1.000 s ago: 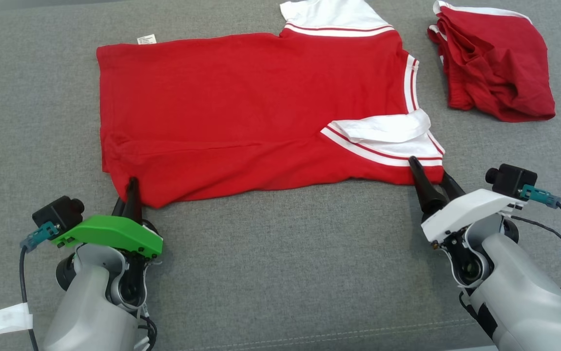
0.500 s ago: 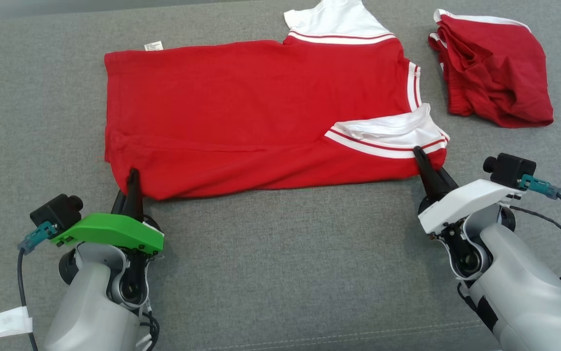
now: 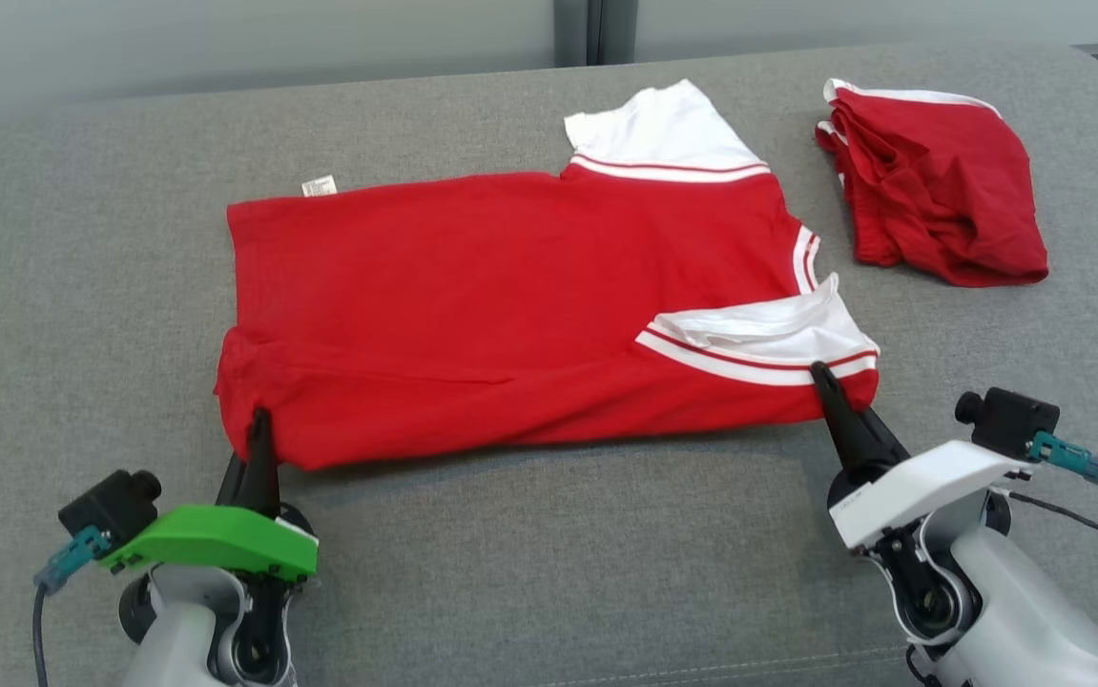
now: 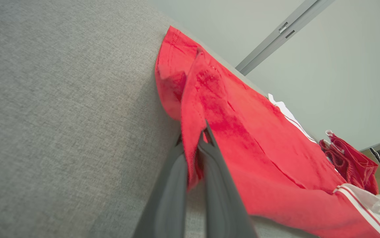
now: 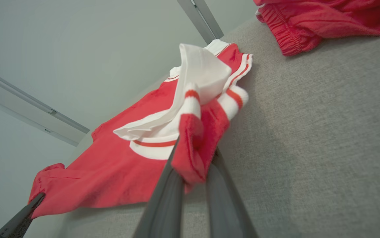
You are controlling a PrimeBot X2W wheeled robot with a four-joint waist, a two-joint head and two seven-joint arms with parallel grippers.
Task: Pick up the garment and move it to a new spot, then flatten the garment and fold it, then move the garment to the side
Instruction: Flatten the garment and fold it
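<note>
Grey woven upholstery (image 3: 549, 572) fills our working area, with a pale wall (image 3: 224, 38) behind it at 12 o'clock. We note the red short-sleeved cloth shirt with white striped sleeves (image 3: 510, 305) lying mostly flat mid-surface. Its long axis runs 9 to 3 o'clock, hem at 9, collar and sleeves at 3.

Our left gripper (image 3: 259, 427), green-housed, is clamped on the near hem corner. Our right gripper (image 3: 820, 377), white-housed, is pinched on the near shoulder edge, just below the folded-in sleeve. Both wrist views show cloth caught between the fingers.

The shirt body lies toward 12 o'clock from both grippers, and each arm is nearest its own end. We judge the coming move to be a release of the near edge.

A crumpled red garment with white trim (image 3: 940, 210) sits at 2 o'clock, apart from the shirt.
</note>
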